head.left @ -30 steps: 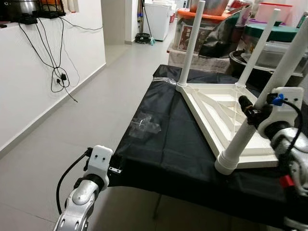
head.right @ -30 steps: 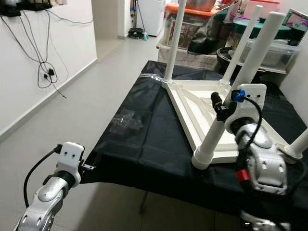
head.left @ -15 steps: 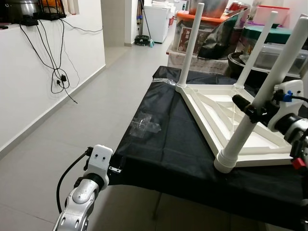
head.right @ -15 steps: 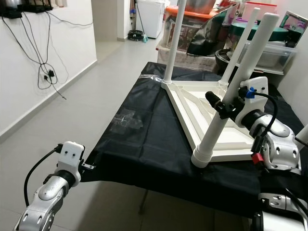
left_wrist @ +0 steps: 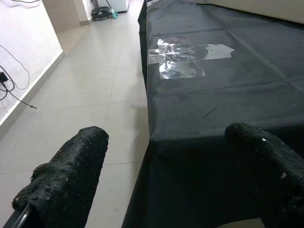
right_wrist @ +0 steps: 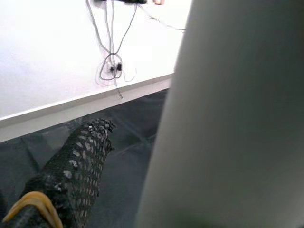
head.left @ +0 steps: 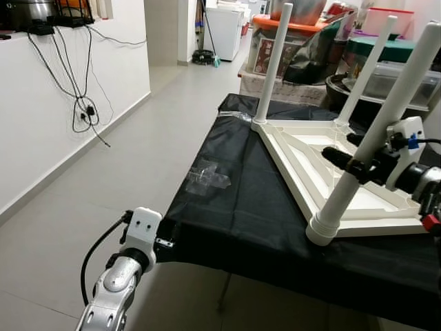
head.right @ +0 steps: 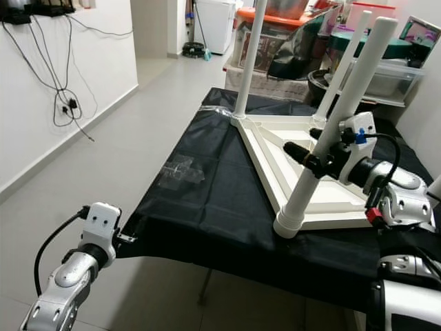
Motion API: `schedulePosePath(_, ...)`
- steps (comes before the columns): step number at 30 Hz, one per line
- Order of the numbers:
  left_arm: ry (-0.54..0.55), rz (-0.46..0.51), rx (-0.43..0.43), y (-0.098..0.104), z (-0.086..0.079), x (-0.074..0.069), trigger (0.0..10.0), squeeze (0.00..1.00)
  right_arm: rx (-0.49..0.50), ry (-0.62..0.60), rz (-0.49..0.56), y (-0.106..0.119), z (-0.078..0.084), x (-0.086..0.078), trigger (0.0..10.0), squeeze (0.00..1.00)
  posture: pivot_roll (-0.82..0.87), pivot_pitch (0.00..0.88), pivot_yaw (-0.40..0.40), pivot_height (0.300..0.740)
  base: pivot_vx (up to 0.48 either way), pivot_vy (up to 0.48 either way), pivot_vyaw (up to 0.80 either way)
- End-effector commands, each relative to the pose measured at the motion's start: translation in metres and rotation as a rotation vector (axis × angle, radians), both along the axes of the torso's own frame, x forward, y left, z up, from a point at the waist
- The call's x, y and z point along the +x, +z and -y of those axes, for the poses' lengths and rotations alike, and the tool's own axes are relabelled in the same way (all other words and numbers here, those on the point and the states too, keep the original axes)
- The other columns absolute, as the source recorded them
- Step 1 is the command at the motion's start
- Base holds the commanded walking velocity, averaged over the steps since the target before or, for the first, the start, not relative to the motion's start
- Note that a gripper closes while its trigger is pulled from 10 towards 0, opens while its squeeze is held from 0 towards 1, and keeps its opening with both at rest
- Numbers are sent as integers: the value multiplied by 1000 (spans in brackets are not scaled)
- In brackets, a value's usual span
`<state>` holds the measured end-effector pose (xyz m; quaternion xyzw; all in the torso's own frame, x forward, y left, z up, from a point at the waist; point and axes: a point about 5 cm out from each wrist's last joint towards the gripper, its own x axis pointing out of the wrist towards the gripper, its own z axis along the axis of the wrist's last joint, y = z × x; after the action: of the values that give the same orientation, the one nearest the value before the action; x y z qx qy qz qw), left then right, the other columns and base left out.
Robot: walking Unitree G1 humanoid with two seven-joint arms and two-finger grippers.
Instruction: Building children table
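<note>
A white children's table (head.left: pixel 324 162) lies upside down on a black-covered table (head.left: pixel 241 214), with its legs pointing up. The nearest leg (head.left: pixel 375 131) rises tilted from the front corner socket (head.left: pixel 322 231). My right gripper (head.left: pixel 337 145) reaches in from the right at mid-height of this leg, one black finger on each side of it. In the right wrist view a finger (right_wrist: pixel 78 166) stands apart from the leg (right_wrist: pixel 232 123), so the gripper is open. My left gripper (left_wrist: pixel 166 134) hangs open at the front left corner of the black cloth, holding nothing.
Clear tape is stuck on the cloth's left part. Storage boxes and bins (head.left: pixel 303 41) crowd the far end. On the left is tiled floor (head.left: pixel 103 186) and a white wall with hanging cables (head.left: pixel 83 103).
My right gripper has swung lower and more level, its fingers reaching further across the near leg. The right wrist has drawn back to the right. The left arm has not moved.
</note>
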<state>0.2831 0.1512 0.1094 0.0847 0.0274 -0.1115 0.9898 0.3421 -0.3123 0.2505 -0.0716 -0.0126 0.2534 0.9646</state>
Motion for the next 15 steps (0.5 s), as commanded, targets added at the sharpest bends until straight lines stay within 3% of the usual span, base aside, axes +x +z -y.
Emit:
schedulePosePath(1, -14, -11, 16, -4, 3, -1, 10000, 0, -36, 7, -15, -1, 1, 3, 5020, 0, 105, 0, -130, 740, 0, 0, 0)
schedulePosePath(4, -14, -11, 17, -5, 3, -1, 10000, 0, -35, 9, -16, -2, 1, 4, 5020, 0, 105, 0, -130, 740, 0, 0, 0)
schedulePosePath(6, -14, -11, 19, -5, 3, -1, 10000, 0, -25, -5, -10, -1, 2, 7, 0, 0, 112, 0, -134, 740, 0, 0, 0)
schedulePosePath(15, -18, -11, 18, -6, 4, -1, 10000, 0, 3, -57, 7, 1, 8, 10, 0, 0, 108, 0, -134, 740, 0, 0, 0)
